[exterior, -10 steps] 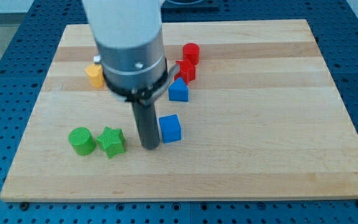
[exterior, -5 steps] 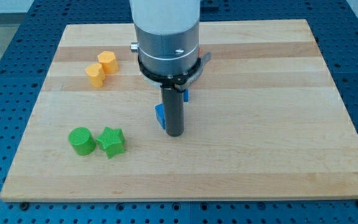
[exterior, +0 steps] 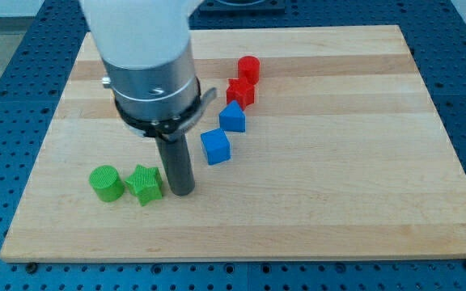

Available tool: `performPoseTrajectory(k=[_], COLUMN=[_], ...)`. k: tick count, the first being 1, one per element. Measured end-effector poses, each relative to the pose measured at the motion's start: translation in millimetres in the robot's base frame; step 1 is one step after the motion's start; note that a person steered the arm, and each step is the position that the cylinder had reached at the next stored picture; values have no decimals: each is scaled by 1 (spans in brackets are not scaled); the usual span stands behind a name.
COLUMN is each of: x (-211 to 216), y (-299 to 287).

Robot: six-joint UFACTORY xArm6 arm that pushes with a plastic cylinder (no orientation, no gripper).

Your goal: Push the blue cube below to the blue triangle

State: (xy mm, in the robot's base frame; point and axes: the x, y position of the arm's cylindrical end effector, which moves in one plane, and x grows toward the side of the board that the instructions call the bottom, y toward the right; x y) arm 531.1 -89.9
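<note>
Blue cube (exterior: 215,146) sits centre frame on the tabletop (exterior: 338,178), just below-left of the blue triangle (exterior: 232,117), near but apart. Placement judged largely achieved; slight rightward alignment may remain. My tip (exterior: 182,191) stands lower left of the cube, clear of it, beside the green star (exterior: 145,183). No claw fitted, so nothing grasped.

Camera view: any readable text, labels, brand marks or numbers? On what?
None: no text, label, brand or number is readable anywhere in the camera view.
The light wooden board, the blue cube, the blue triangle block, the two red blocks, the green cylinder and the green star-shaped block are all unmarked.
The white and grey arm housing above my tip shows no lettering.
</note>
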Motion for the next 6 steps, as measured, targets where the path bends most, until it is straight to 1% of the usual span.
performPoseTrajectory(k=[1,2,3,4,5,6], x=[-23,-30,-29,-35,-49,-53], y=[-6,-15,1,30,39,39])
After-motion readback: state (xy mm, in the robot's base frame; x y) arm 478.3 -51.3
